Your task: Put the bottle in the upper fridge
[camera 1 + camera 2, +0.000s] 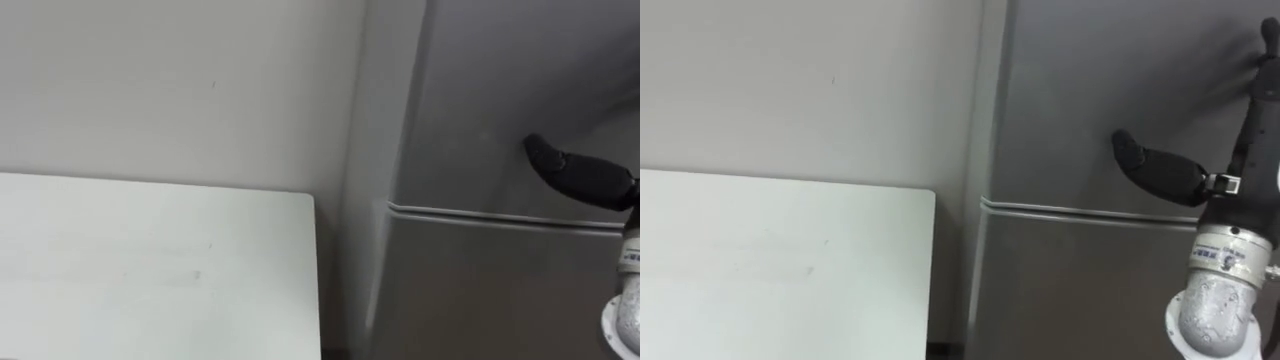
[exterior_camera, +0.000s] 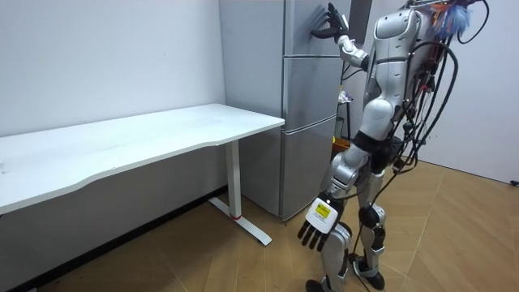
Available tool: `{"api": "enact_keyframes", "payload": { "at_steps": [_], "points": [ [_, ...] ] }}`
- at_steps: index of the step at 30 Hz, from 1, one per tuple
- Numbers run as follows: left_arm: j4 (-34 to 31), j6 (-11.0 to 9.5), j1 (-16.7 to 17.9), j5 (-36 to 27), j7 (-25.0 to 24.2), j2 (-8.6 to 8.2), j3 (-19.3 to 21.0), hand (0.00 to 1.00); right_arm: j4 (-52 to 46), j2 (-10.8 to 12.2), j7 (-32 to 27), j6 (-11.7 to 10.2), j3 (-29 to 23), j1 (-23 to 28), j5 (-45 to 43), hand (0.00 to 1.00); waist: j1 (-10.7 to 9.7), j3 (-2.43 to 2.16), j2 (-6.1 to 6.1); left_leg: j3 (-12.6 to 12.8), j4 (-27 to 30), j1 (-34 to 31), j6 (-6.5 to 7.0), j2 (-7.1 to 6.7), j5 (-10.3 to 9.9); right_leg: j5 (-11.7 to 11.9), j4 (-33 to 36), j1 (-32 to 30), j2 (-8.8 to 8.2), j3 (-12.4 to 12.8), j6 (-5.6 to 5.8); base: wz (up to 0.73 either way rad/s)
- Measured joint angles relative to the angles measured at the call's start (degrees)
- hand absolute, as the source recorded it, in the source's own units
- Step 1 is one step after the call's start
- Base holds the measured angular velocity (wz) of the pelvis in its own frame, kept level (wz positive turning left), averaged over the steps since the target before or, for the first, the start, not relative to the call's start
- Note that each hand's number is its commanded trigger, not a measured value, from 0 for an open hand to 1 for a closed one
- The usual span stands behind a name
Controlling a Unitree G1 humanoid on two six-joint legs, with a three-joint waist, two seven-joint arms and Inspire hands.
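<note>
Tall grey metal three-door fridge [image 2: 308, 122] closed, upper door [image 1: 1090, 100] blocks the inside. White flat rectangular surface [image 1: 150, 270] just left of it, narrow gap between.

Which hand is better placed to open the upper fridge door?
Right: the right hand is raised against the upper fridge door, while the left hand hangs open at the robot's side, well below it.
</note>
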Motion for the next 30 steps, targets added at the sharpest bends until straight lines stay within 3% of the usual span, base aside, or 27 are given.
{"api": "enact_keyframes", "payload": {
  "at_steps": [8,24,29,30],
  "points": [
    [0.0,0.9,0.6,0.0,-0.4,0.26,-1.3,0.0,1.4,-0.5,-0.6,0.0,0.0,-0.3,0.0,0.0,0.1,0.0,0.0,-0.6,0.0,-0.1,0.14,-0.14,0.2,0.0,0.0,0.1,-0.05,-0.5,0.0,0.04],
    [0.0,0.8,0.4,-0.2,-1.1,0.55,-0.9,0.0,1.0,-0.6,-2.5,-1.3,-0.1,0.0,3.4,0.0,-0.5,-0.15,0.3,-1.4,0.3,-0.3,0.21,-0.46,0.2,0.0,-0.1,0.3,-0.25,-1.3,0.0,0.02],
    [-1.9,0.9,1.7,-0.6,-0.6,0.54,-0.9,0.0,-0.1,-1.6,-2.9,-1.3,-0.2,0.5,5.5,0.0,-0.8,-0.45,0.6,-1.4,0.5,-0.3,0.27,-0.59,0.2,0.1,-0.4,0.4,-0.3,-1.4,0.11,0.01],
    [-2.6,0.9,2.2,-0.7,-0.5,0.53,-0.9,0.0,-0.2,-1.8,-3.0,-1.3,-0.2,0.6,5.5,0.0,-1.2,-0.8,0.77,-1.5,0.5,-0.6,0.34,-0.66,0.3,0.2,-0.7,0.4,-0.31,-1.6,0.19,0.06]
  ]
}}
